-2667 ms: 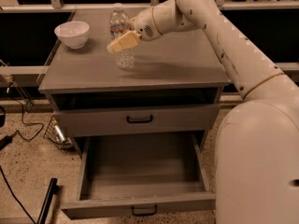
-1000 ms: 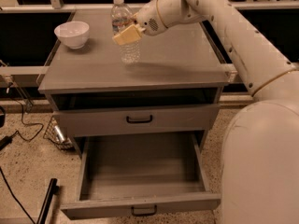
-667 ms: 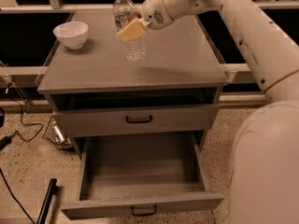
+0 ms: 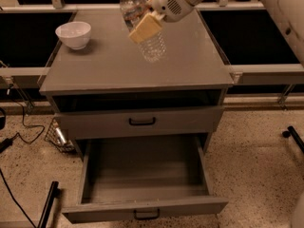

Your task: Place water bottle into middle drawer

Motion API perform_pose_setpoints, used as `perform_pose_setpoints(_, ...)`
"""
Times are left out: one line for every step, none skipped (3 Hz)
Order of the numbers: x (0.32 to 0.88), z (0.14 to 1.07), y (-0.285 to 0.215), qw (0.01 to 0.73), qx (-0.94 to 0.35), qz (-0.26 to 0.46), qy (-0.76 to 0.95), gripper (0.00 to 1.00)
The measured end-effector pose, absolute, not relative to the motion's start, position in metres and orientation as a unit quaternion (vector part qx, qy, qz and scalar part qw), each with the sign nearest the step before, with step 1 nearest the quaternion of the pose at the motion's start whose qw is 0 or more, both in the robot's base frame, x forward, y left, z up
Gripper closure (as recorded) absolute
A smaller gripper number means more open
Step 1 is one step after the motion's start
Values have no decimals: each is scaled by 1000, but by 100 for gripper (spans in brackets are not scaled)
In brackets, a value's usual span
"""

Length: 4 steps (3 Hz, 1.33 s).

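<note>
The water bottle (image 4: pixel 153 46) is clear and ribbed with a white cap. It hangs tilted above the grey cabinet top (image 4: pixel 114 65), cap toward the back left. My gripper (image 4: pixel 142 30) comes in from the upper right and is shut on the bottle's middle, with a tan finger pad (image 4: pixel 146 26) across its front. The middle drawer (image 4: pixel 95 194) is pulled out below and in front of the cabinet. Its flat grey floor is bare, and a black handle (image 4: pixel 146 216) sits on its front panel.
A white bowl (image 4: pixel 73 33) stands at the back left of the cabinet top. A closed grey drawer front with a black handle (image 4: pixel 142 121) sits above the open drawer. Cables and a black leg (image 4: pixel 47 205) lie on the speckled floor at left.
The gripper has lifted the bottle off the cabinet top and carried it up and a little right. The bottle now tilts more. The bowl and drawers have not moved.
</note>
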State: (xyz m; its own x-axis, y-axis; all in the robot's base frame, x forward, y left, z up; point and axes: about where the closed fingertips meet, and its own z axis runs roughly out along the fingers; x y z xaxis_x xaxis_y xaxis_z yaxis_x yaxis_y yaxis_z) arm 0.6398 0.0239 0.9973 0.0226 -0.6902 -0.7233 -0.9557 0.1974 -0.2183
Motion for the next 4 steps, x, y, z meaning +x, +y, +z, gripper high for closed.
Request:
perform_pose_setpoints(613, 1001, 20, 360, -624, 161, 674, 100)
perform_pose_setpoints(613, 1001, 20, 360, -624, 161, 674, 100)
perform_pose_setpoints(595, 994, 15, 337, -640, 146, 676, 100)
perform_pose_setpoints(569, 991, 5, 312, -654, 123, 679, 100)
